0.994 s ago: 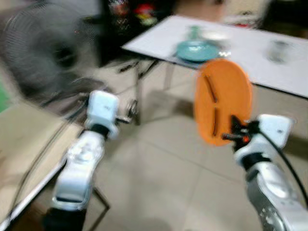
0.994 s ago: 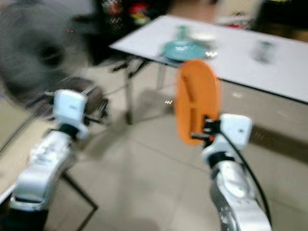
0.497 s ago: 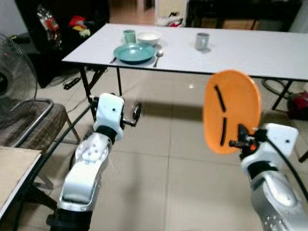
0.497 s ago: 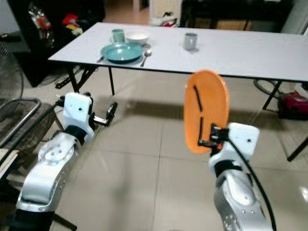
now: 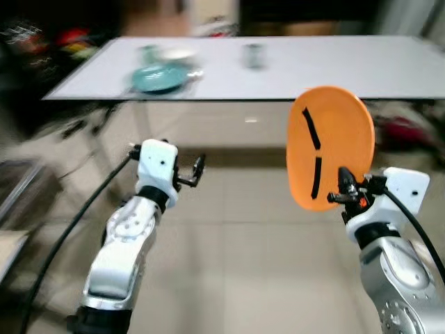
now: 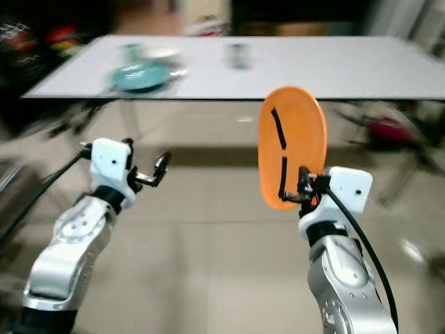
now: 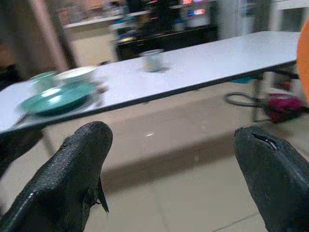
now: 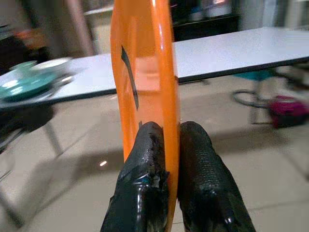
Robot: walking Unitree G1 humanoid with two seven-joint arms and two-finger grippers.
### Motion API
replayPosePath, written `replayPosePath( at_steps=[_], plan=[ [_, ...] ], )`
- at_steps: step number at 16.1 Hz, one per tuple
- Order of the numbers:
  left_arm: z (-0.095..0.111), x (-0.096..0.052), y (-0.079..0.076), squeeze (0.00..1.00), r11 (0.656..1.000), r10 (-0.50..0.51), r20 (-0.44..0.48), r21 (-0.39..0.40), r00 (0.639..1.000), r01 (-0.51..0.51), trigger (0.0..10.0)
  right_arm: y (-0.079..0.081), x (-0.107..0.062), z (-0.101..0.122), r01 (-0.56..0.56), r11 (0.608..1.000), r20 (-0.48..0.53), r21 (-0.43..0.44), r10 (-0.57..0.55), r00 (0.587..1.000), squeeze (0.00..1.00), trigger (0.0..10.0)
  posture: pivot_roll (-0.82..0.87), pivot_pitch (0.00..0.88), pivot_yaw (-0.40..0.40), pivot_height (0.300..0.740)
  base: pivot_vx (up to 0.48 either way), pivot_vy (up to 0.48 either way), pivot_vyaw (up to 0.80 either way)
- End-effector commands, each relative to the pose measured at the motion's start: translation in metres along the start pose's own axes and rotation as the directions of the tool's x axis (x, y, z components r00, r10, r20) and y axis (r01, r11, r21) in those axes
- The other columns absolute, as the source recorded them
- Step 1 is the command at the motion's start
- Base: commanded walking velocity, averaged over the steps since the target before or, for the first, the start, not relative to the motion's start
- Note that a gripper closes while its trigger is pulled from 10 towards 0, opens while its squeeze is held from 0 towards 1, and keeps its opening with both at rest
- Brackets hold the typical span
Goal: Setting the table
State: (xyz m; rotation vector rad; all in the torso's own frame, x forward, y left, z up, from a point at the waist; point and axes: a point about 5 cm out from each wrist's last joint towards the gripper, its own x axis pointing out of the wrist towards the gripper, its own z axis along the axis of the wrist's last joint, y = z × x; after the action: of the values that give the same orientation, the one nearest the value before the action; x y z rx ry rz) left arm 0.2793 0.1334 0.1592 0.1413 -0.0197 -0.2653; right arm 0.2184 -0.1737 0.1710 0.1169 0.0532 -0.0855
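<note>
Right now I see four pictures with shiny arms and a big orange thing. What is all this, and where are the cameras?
This is a walking robot with two silver arms. Two pictures come from cameras in its head, like eyes looking down at its own arms. The other two come from small cameras on its wrists, looking along its black fingers.

The right hand is pinching an orange plate by its edge, holding it upright. In the right wrist picture you see the two fingers squeezed on the plate's rim. The left hand is open and holds nothing.

Ahead stands a long white table. On it are a teal plate, a white bowl, a green cup and a grey cup. The head pictures are a bit blurry, and the small things beside the teal plate are too fuzzy to name.
</note>
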Motion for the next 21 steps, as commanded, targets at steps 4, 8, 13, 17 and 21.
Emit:
replayPosePath(
  at_steps=[4, 8, 13, 17, 21],
  plan=[
    [0.004, -0.001, 0.0, 0.0, 1.0, -0.003, 0.023, -0.002, 1.0, 0.003, 10.0, -0.01, 0.004, 0.011, 0.074, 0.996, 0.088, -0.053, -0.069, 0.994, 0.0, 10.0, -0.03, 0.0, 0.02, 0.74, 0.278, 0.0, 0.0],
    [0.003, -0.001, 0.001, 0.0, 1.0, 0.007, 0.019, -0.01, 1.0, -0.007, 10.0, -0.011, 0.004, 0.012, 0.063, 0.996, 0.097, -0.063, -0.057, 0.994, 0.0, 10.0, -0.03, 0.0, 0.016, 0.74, 0.28, 0.0, 0.0],
    [-0.011, -0.004, 0.012, 0.0, 0.997, 0.07, -0.022, 0.028, 0.997, -0.069, 10.0, -0.01, 0.002, 0.005, 0.072, 0.993, 0.104, -0.097, -0.061, 0.993, 0.0, 10.0, -0.03, 0.0, 0.024, 0.74, 0.283, 0.0, 0.0],
    [-0.008, -0.003, 0.008, 0.0, 0.999, 0.042, -0.014, 0.021, 0.999, -0.041, 10.0, -0.011, -0.002, -0.002, 0.046, 0.998, 0.066, -0.037, -0.044, 0.997, 0.0, 10.0, -0.03, 0.0, 0.026, 0.74, 0.309, 0.0, -0.13],
    [-0.008, -0.001, 0.005, 0.0, 0.999, 0.03, -0.006, 0.024, 1.0, -0.029, 10.0, -0.011, -0.001, -0.001, 0.038, 0.999, 0.07, -0.024, -0.036, 0.997, 0.0, 10.0, -0.03, 0.0, 0.026, 0.74, 0.351, 0.0, -0.69]
  ],
)
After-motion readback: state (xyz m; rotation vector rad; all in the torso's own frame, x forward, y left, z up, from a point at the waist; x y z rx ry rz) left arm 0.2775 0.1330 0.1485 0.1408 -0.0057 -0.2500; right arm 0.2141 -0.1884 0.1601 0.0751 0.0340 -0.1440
